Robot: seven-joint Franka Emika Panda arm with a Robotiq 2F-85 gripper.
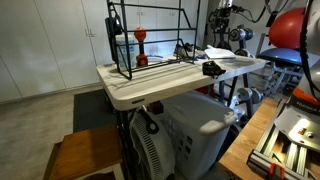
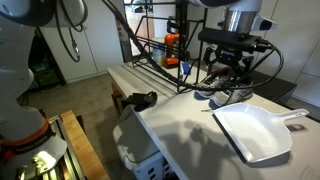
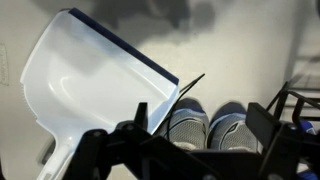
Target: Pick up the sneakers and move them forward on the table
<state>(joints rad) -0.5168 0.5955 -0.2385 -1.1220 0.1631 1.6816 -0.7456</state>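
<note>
The sneakers (image 3: pixel 186 126) are a small pair, grey with dark blue trim, standing side by side on the off-white table (image 2: pixel 190 140). In the wrist view they lie between my two dark fingers. My gripper (image 3: pixel 205 122) is open and hangs above the pair without closing on it. In an exterior view the gripper (image 2: pixel 228 82) hangs just above the sneakers (image 2: pixel 226 97), next to the black wire rack. In an exterior view the table (image 1: pixel 140 85) shows, but the sneakers are small.
A white dustpan (image 2: pixel 255 132) with a blue edge lies right beside the sneakers, also in the wrist view (image 3: pixel 90 80). The black wire rack (image 1: pixel 150 40) with an orange-red object (image 2: pixel 172 48) stands behind. A dark object (image 2: pixel 135 100) sits at the table's edge.
</note>
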